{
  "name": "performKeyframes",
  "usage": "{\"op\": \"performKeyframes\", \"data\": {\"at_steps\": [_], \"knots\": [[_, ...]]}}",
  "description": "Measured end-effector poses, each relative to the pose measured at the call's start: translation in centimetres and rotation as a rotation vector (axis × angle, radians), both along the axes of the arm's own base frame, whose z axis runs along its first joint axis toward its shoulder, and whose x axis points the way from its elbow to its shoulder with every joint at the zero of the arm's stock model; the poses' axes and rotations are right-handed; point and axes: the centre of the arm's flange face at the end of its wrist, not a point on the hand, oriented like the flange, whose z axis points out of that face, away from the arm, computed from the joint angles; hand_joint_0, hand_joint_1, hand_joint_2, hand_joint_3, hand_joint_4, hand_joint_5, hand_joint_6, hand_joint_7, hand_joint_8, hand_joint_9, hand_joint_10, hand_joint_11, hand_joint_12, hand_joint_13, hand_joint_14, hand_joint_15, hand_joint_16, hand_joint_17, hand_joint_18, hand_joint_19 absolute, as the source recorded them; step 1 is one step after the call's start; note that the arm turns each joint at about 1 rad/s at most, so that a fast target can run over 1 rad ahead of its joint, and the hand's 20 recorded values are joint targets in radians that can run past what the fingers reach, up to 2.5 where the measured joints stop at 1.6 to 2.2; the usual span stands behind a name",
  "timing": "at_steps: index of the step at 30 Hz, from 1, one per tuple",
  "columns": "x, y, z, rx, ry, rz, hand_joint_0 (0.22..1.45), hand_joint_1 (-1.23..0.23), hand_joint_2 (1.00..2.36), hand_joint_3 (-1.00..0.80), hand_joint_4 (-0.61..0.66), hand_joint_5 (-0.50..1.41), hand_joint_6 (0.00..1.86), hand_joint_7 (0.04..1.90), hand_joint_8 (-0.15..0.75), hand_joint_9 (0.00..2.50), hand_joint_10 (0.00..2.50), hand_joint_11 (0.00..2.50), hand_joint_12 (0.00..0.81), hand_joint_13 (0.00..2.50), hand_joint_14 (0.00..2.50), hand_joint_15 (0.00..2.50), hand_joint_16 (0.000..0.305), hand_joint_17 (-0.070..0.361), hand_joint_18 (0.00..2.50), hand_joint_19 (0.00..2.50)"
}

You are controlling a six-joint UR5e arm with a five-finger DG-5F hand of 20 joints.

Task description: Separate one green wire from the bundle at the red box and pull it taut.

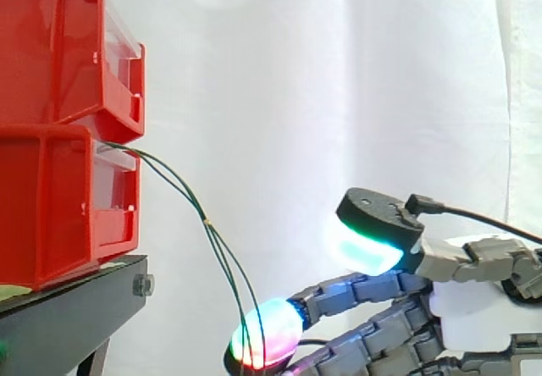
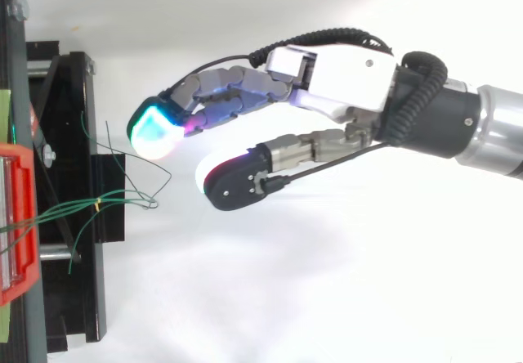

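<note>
Several thin green wires [image 1: 190, 194] leave the lower red bin [image 1: 59, 215] and droop down to the right, held together by a small yellow tie [image 1: 207, 221]. From above, the wires [image 2: 122, 198] spread out from the bin's edge [image 2: 16, 216] over the stand, their loose ends curling. My hand [image 2: 343, 73] reaches in from the right with fingers stretched out and the thumb held apart. The wires cross in front of a glowing fingertip [image 1: 267, 334]; I cannot tell if they touch it. The thumb pad [image 1: 364, 249] hovers above, clear of the wires.
A second red bin [image 1: 59, 54] is stacked on the lower one. Both rest on a black stand [image 1: 76, 308], whose frame [image 2: 61, 134] lies under the wires. A white curtain hangs behind.
</note>
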Motion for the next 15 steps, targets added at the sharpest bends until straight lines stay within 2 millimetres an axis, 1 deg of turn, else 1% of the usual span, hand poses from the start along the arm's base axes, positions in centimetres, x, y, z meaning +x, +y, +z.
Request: {"op": "performKeyframes", "data": {"at_steps": [5, 10, 15], "knots": [[1.9, 0.5, -0.3, -0.007, 0.006, 0.017, 0.51, -0.56, 1.0, -0.5, 0.2, -0.19, 0.5, 0.73, 0.231, 0.6, 0.0, 0.0, 0.301, 0.28, 0.0, 0.0, 0.049, 0.11, 0.27, 0.31], [4.0, 1.8, -0.2, -0.026, 0.009, 0.075, 0.51, -0.56, 1.0, -0.5, 0.2, -0.18, 0.5, 0.73, 0.233, 0.61, 0.0, 0.0, 0.302, 0.29, 0.0, 0.0, 0.049, 0.111, 0.28, 0.32], [4.6, 2.9, 0.3, -0.051, 0.014, 0.089, 0.51, -0.56, 1.0, -0.5, 0.22, -0.16, 0.5, 0.75, 0.234, 0.61, 0.0, 0.0, 0.305, 0.3, 0.0, 0.0, 0.05, 0.112, 0.28, 0.34]]}}
